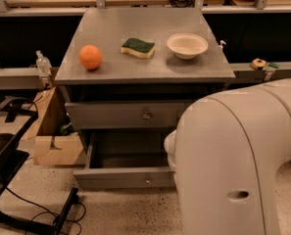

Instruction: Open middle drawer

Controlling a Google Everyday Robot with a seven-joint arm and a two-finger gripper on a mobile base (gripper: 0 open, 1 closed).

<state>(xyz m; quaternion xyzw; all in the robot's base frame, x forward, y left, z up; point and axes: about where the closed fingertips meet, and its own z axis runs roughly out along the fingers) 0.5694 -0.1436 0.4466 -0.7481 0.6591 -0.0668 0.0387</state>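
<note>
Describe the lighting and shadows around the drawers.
Camera view: warm, dim light; the cabinet top is evenly lit; the pulled-out middle drawer is shadowed inside; the white arm looms at right, and the claw is out of sight.

cabinet top [135, 67]: smooth matt grey, metal-like. middle drawer [115, 179]: same matt grey front; knob [147, 180] brassy. sponge [137, 47] rough-topped. bowl [186, 45] smooth. Smooth white plastic arm shell [233, 155] hides gripper
</note>
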